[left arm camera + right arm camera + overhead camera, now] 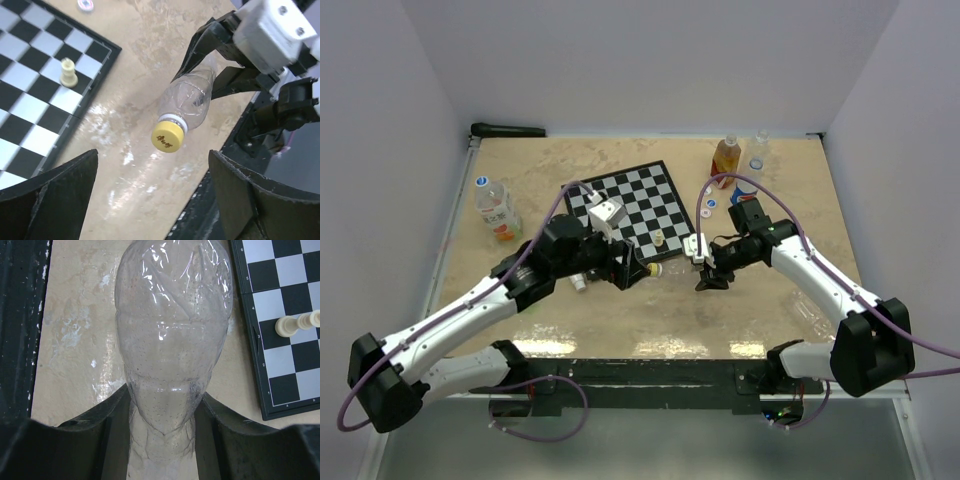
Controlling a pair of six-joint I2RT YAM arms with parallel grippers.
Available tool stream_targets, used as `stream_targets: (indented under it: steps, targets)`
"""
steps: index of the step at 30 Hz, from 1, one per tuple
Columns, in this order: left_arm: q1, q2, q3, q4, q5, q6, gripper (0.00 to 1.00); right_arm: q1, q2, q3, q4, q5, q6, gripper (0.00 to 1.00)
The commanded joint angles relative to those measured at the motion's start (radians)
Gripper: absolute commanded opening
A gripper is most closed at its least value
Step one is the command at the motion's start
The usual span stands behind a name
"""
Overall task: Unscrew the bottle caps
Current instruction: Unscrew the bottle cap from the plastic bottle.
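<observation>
- The clear bottle (189, 97) is held level above the table (550, 170), near the middle. Its long axis runs 3 to 9 o'clock in the overhead view.
- Its yellow cap (166, 136) is on the neck and points to 9 o'clock, straight at the left gripper (152, 155).
- The left gripper's jaws are spread wide. The cap sits just beyond the gap between them, roughly centred, and touches neither finger.
- The right gripper (164, 395) pinches the bottle at its other end, a black finger pressed against each side of the plastic.
- The cap's top carries dark print, too small to read. The bottle itself has no label.
- The chessboard (640, 190) lies at about 11 o'clock from the bottle, with a cream piece (68, 72) standing near its edge. There are small markings along the border, but I can't read them for certain.
- A labelled bottle with a blue cap (495, 210) stands at 9 o'clock on the table, its text unreadable.
- An orange bottle (725, 157) stands at 1 o'clock, with loose caps (710, 208) nearby.
</observation>
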Motion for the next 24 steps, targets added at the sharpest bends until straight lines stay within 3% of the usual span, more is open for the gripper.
stream_targets:
  steps: [1,3,8,11,16,24]
  targets:
    - [0.002,-0.098,0.037,-0.012,-0.041,0.305,0.96,0.0,-0.021,0.0,-0.011,-0.015,0.003,0.02]
    - [0.002,-0.133,0.023,0.001,-0.036,0.429,0.97,0.0,-0.022,0.001,-0.011,-0.014,0.003,0.02]
    - [0.002,-0.201,-0.078,0.096,0.131,0.817,0.96,0.0,-0.022,0.001,-0.011,-0.014,0.005,0.02]
    - [0.001,-0.201,-0.106,0.119,0.186,0.947,0.96,0.0,-0.021,0.0,-0.01,-0.012,0.005,0.02]
    - [0.001,-0.129,-0.106,0.145,0.229,1.064,0.95,0.0,-0.013,0.001,-0.01,-0.012,0.005,0.02]
    - [-0.001,-0.014,-0.109,0.283,0.309,1.077,0.92,-0.001,-0.011,0.001,-0.01,-0.009,0.003,0.02]
